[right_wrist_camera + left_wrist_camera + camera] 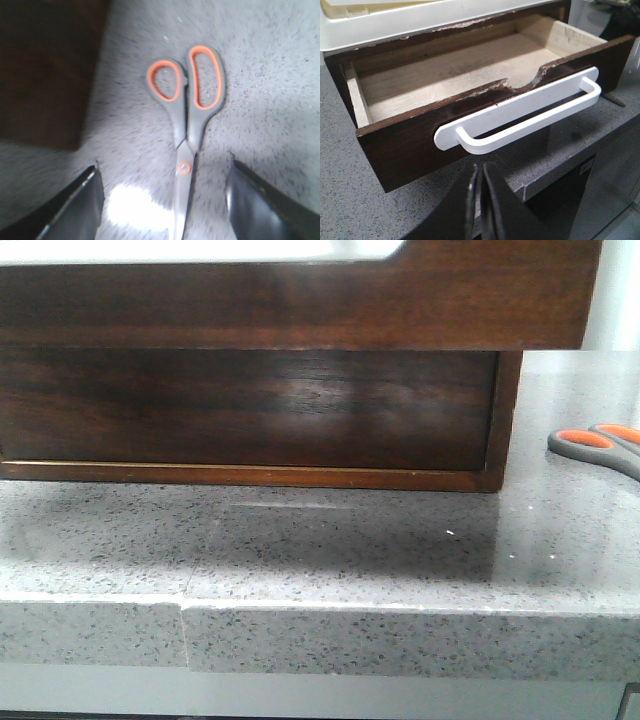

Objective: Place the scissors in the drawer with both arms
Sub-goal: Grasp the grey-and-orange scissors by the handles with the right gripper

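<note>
A speckled grey stone surface (330, 550) carries a dark wooden cabinet (250, 410), its drawer (410, 145) pulled open and bare inside, a white handle (520, 117) across the front. The scissors (187, 110) lie flat on the surface right of the cabinet, between the spread fingers of the right tool (165, 200). The left tool (480, 200) sits pinched closed just before the handle, gripping nothing.

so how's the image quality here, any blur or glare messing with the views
Front view: soft sheen on the drawer, a broad shadow on the countertop. Left wrist view: sharp, evenly lit. Right wrist view: blurred, with a bright glare patch on the counter beside the scissors blades, between the open right end effector fingers.
</note>
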Motion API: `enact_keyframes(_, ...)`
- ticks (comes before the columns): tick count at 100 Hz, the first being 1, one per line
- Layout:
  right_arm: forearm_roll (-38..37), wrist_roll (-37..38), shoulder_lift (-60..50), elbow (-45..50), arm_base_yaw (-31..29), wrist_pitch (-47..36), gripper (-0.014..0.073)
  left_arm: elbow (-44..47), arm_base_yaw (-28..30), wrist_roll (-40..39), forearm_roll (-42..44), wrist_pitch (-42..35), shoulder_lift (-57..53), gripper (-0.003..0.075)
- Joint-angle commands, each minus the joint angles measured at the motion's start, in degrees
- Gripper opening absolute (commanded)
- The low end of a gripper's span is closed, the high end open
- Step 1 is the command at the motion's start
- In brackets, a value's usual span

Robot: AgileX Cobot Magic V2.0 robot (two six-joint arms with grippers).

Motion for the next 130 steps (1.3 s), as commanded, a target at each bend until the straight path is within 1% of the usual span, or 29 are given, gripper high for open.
enact_keyframes(1, -0.9, 0.2, 4.0, -3.1, -0.3, -1.9, 0.0456, -1.9, -0.4, 1.4, -1.1, -2.4, 1.5, -0.0020)
enact_keyframes(14, -3.3, 0.2, 9.8, -3.8, -0.3, -1.9, 0.0456, -1.9, -0.4, 1.4, -2.0, -2.6, 1.5, -0.0020)
enact_keyframes(31, -3.9, 0.2, 15.4, -3.8, -0.3, -1.3, 0.0456, -1.9, -0.4, 1.4, -2.0, -2.6, 1.5, -0.0020)
enact_keyframes(53, -5.7, 0.2, 18.7, -3.8, 2.0, -3.0, 0.0456, -1.9, -0.4, 1.4, -2.0, -2.6, 1.5, -0.0020)
enact_keyframes(67, -6.7, 0.3, 20.3, -3.8, 2.0, -4.5, 0.0456, -1.9, -0.4, 1.4, -2.0, -2.6, 1.5, -0.0020)
enact_keyframes(75, -8.5, 2.1, 20.9, -3.8, 2.0, -4.8, 0.0452, -1.9, -0.4, 1.4, -2.0, -2.6, 1.5, -0.0020)
enact_keyframes(82, -9.1, 2.7, 21.3, -3.8, 2.0, -4.7, 0.0401, -1.9, -0.4, 1.4, -2.0, -2.6, 1.5, -0.0020)
enact_keyframes(89, -9.1, 2.7, 21.7, -3.8, 2.0, -4.4, 0.0289, -1.9, -0.4, 1.4, -2.0, -2.6, 1.5, -0.0020)
enact_keyframes(94, -9.1, 2.7, 21.9, -3.8, 2.0, -3.7, 0.0165, -1.9, -0.4, 1.4, -2.0, -2.6, 1.5, -0.0020)
enact_keyframes(96, -9.1, 2.7, 21.9, -3.8, 2.0, -3.3, 0.0132, -1.9, -0.4, 1.4, -2.0, -2.6, 1.5, -0.0020)
enact_keyframes(101, -9.1, 2.7, 22.0, -3.8, 2.0, -2.7, -0.0006, -1.9, -0.4, 1.4, -2.0, -2.6, 1.5, -0.0020)
enact_keyframes(103, -9.1, 2.7, 22.0, -3.8, 2.0, -2.6, -0.0041, -1.9, -0.4, 1.4, -2.0, -2.6, 1.5, -0.0020)
enact_keyframes(104, -9.1, 2.7, 22.0, -3.8, 2.0, -2.6, -0.0072, -1.9, -0.4, 1.4, -2.0, -2.6, 1.5, -0.0020)
enact_keyframes(119, -9.1, 2.7, 21.7, -3.8, 2.0, -2.5, -0.0066, -1.9, -0.4, 1.4, -2.0, -2.6, 1.5, -0.0020)
enact_keyframes(130, -9.1, 2.7, 18.5, -3.8, 2.0, -2.5, -0.0066, -1.9, -0.4, 1.4, -2.0, -2.6, 1.5, -0.0020)
